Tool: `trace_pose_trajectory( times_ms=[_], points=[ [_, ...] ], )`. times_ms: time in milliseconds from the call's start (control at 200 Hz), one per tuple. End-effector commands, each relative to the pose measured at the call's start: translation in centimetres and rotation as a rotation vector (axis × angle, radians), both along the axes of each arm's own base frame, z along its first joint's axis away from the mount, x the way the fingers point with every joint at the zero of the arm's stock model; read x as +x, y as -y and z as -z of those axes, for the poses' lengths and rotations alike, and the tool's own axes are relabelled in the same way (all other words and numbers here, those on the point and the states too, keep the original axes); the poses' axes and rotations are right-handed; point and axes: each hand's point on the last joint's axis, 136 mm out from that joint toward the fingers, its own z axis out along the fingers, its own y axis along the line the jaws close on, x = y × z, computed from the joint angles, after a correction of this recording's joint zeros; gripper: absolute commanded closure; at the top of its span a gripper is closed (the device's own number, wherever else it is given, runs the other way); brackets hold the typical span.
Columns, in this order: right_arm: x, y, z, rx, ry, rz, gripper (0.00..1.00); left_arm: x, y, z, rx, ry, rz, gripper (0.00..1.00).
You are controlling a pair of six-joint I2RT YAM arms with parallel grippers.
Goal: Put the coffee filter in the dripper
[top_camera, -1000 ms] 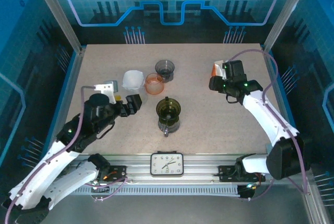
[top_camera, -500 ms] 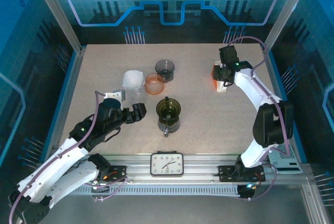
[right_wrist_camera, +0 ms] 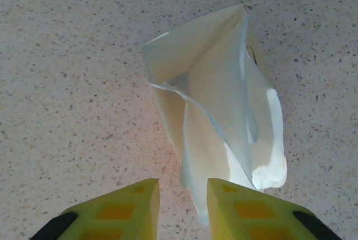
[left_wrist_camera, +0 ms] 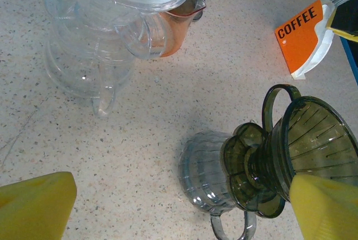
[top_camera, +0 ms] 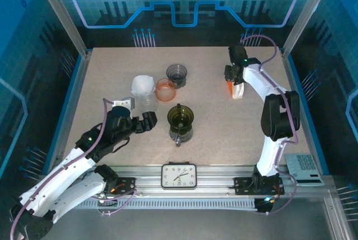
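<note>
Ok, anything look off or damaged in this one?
The white filter just ahead of the right gripper stands upright on the table, sticking out of its orange COFFEE sleeve. Everything else stands upright, nothing spilled.

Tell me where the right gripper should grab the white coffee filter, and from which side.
Pinch the narrow near end of the coffee filter, where its folds taper together, with the right gripper approaching from that near side. That end sits in the finger gap; the far end flares wide and may crumple.
</note>
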Motion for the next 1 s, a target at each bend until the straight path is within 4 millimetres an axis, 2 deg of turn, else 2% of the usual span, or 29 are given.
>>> trace_pose_trajectory(
  times_ms=[0, 205, 495, 615, 996],
  points=[
    [0.4, 1.4, 0.3, -0.031, -0.02, 0.039, 0.72, 0.1, -0.1, 0.3, -0.009, -0.001, -0.009, 0.01],
    [0.8, 1.6, 1.2, -0.044, -0.038, 0.034, 0.77, 0.2, 0.0, 0.4, -0.007, -0.003, -0.011, 0.01],
    [1.0, 1.8, 1.3, -0.069, -0.038, 0.014, 0.93, 0.3, -0.1, 0.5, 0.002, -0.003, -0.014, 0.01],
    [0.7, 1.7, 0.6, -0.068, -0.018, 0.005, 1.0, 0.4, -0.1, 0.5, 0.002, -0.004, -0.015, 0.01],
    [-1.0, 0.3, -2.6, -0.057, 0.052, -0.034, 1.0, 0.4, 0.0, 0.3, -0.001, -0.003, -0.013, 0.01]
  ],
)
